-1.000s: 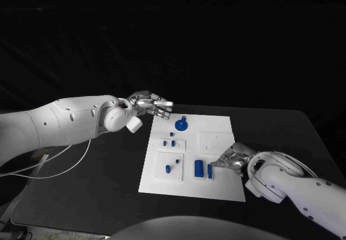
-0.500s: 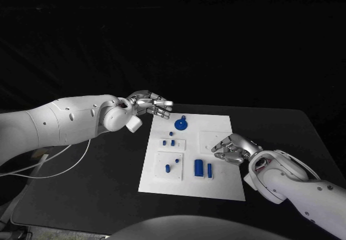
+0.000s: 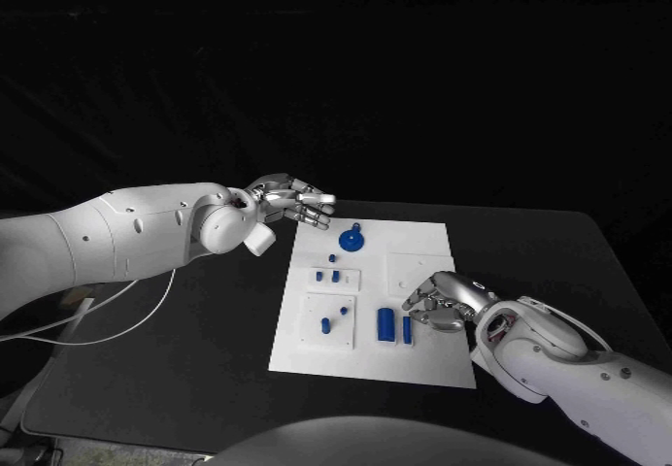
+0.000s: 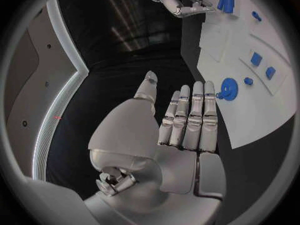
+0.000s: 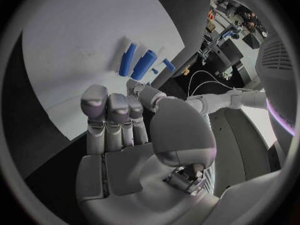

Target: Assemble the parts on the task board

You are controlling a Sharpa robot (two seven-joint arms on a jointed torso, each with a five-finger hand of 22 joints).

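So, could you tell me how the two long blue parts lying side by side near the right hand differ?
The wider blue bar is thicker than the slim blue bar. The slim bar lies nearer the right hand, whose fingers hang close above it; the wider bar sits further toward the board's middle. Both are blue, lie flat and parallel on the task board.

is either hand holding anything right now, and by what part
Nothing is held. The left hand hovers with fingers extended; the right hand hangs over the task board, empty.
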